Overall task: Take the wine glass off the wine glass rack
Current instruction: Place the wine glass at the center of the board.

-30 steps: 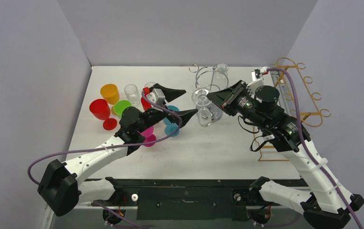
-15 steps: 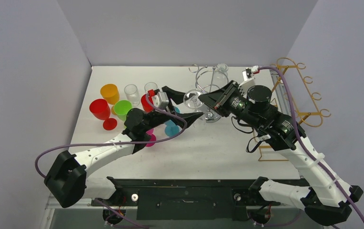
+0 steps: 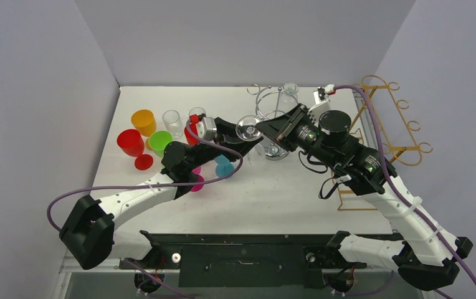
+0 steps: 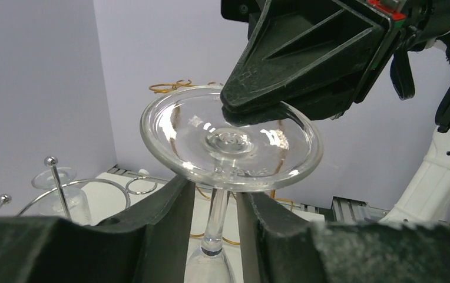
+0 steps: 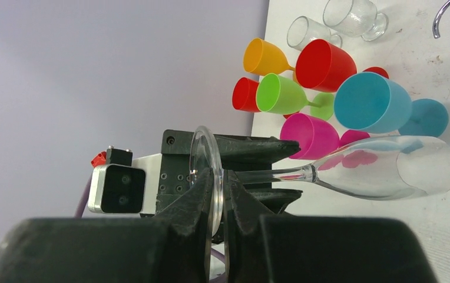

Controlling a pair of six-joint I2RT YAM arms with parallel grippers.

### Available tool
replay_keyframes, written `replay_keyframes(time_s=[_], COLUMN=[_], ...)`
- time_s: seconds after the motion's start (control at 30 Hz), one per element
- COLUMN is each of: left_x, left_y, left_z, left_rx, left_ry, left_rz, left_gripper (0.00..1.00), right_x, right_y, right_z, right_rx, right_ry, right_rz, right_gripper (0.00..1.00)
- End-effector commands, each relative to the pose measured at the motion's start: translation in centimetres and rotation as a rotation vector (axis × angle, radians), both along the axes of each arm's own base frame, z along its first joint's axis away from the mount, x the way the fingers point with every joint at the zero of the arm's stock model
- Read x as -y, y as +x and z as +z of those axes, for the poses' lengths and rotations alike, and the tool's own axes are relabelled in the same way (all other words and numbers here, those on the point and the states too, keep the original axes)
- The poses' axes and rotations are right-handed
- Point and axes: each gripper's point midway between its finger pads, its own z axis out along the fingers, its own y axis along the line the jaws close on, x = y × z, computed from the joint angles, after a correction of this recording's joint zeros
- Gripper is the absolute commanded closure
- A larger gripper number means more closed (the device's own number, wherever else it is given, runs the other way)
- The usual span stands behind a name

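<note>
Now my right gripper (image 5: 217, 180) pinches the foot of the wine glass (image 3: 248, 128), which is airborne just left of the chrome rack (image 3: 279, 103). My left gripper (image 4: 215, 191) straddles the stem, unclosed. I'd centre it and close gently before the right lets go.

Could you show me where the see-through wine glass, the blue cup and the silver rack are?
wine glass (image 4: 228, 144): left wrist view, on its round foot.
blue cup (image 5: 369, 103): right wrist view, on its bowl.
silver rack (image 3: 278, 152): top external view, on its base.
</note>
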Motion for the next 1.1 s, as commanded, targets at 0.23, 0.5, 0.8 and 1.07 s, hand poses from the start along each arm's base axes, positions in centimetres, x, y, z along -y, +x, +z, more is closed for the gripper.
replay_keyframes(time_s=[0.23, 0.5, 0.8, 1.07], left_x=[-0.8, -2.8, -8.5, -13.2], left_y=[-1.4, 1.3, 6.0, 8.3], left_z=[5.0, 7.0, 9.6, 11.9], left_rx=[0.032, -0.173, -0.582, -0.840], left_ry=[-0.099, -0.148, -0.337, -0.546], left_rz=[-0.024, 0.128, 0.305, 0.278], left_gripper=[1.00, 1.00, 1.00, 1.00], right_x=[0.4, 2.4, 4.4, 2.1], right_y=[1.0, 1.3, 0.4, -0.5], right_z=[4.3, 6.0, 5.1, 1.8], right_rx=[0.126, 0.216, 0.294, 0.282], right_ry=[0.063, -0.001, -0.096, -0.072], right_rz=[-0.056, -0.123, -0.136, -0.057], right_gripper=[1.00, 0.35, 0.26, 0.31])
